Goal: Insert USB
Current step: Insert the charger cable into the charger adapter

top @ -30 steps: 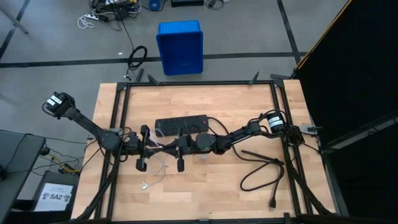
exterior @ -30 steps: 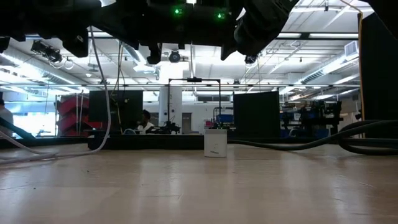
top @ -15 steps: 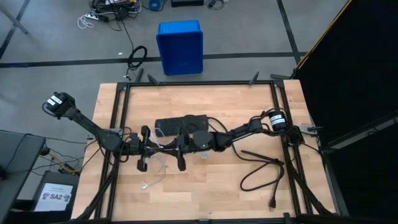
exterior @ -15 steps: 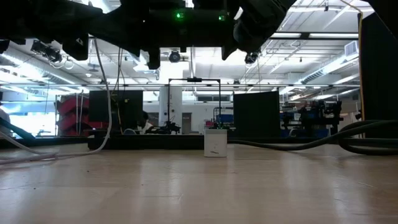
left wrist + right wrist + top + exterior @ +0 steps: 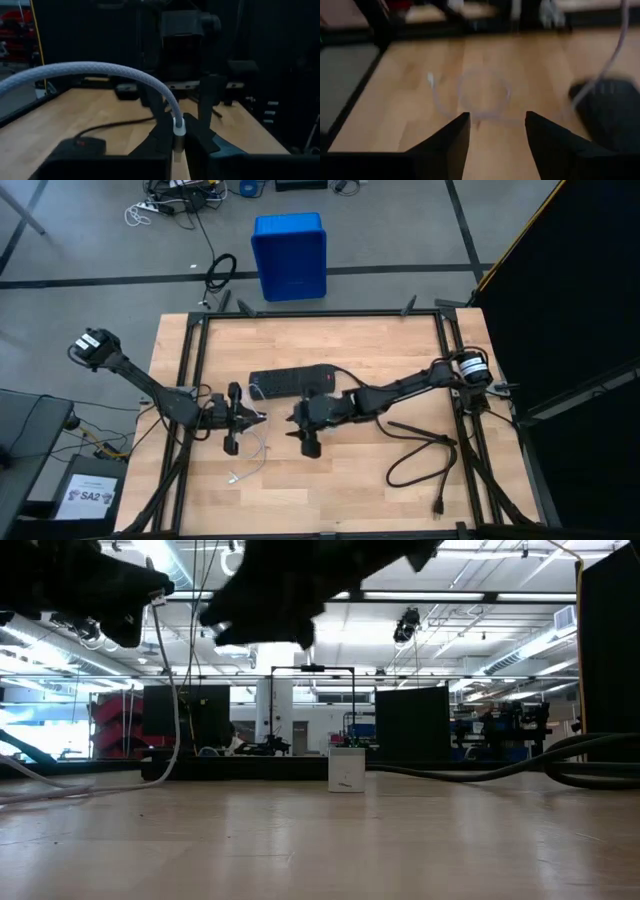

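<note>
The USB (image 5: 100,70) is a thin whitish braided cable. It arcs down into a small plug that sits in my left gripper (image 5: 179,142), which is shut and raised above the table's left middle (image 5: 260,417). The rest of the cable lies in loose loops (image 5: 255,455) on the wood, and its other plug end (image 5: 232,477) rests nearer the front. My right gripper (image 5: 497,135) stands open with nothing between its fingers, a short way to the right of the left one (image 5: 293,422). A black power strip (image 5: 290,380) lies just behind both. My left gripper pinches the USB's plug (image 5: 179,131) between its two fingers, right where the cable enters it. The fingers point about level toward the table's right. The plug is lifted clear of the table, and the cable rises from it in an arc, then hangs slack.
A thick black cord (image 5: 420,450) lies coiled at the table's right front. A small white cube (image 5: 346,770) stands on the wood near the middle. Black frame rails (image 5: 195,380) run along the table's sides, and a blue bin (image 5: 289,255) sits on the floor beyond the far edge.
My right gripper was close against the left gripper. It has since drawn back toward the table's right and near side, sunk a little and tipped its wrist. The left gripper has stayed in place with the plug.
</note>
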{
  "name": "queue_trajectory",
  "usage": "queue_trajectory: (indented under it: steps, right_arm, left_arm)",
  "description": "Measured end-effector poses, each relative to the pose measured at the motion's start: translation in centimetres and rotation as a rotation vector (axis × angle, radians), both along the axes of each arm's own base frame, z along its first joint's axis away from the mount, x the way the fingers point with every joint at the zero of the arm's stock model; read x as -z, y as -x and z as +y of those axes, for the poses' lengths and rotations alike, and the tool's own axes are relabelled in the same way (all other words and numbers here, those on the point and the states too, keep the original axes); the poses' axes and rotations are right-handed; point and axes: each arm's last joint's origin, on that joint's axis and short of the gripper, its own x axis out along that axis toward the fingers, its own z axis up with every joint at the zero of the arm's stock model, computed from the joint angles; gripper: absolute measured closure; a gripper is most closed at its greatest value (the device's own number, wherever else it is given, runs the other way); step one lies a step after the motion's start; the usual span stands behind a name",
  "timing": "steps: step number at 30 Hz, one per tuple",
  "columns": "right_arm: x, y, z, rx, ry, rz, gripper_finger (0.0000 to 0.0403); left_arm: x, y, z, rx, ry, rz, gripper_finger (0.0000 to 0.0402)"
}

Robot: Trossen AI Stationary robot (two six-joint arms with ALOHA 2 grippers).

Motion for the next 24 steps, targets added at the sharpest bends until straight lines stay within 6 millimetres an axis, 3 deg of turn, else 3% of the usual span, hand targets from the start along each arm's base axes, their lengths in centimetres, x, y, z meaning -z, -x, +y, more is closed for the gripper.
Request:
queue_trajectory:
  steps: [8,15,24]
  right_arm:
    - [2.9,2.4,0.5,0.154,0.038,0.337,0.0251]
    - [3.4,3.4,1.8,0.154,0.042,0.428,0.026]
    - [3.9,4.1,0.9,0.167,0.062,0.521,0.021]
  left_arm:
    - [-0.5,-1.1,-0.8,0.013,-0.009,0.201,0.0395]
    - [-0.4,-1.9,-1.3,0.005,-0.036,0.242,0.0394]
    - [-0.2,-2.5,-1.5,0.016,-0.027,0.236,0.0393]
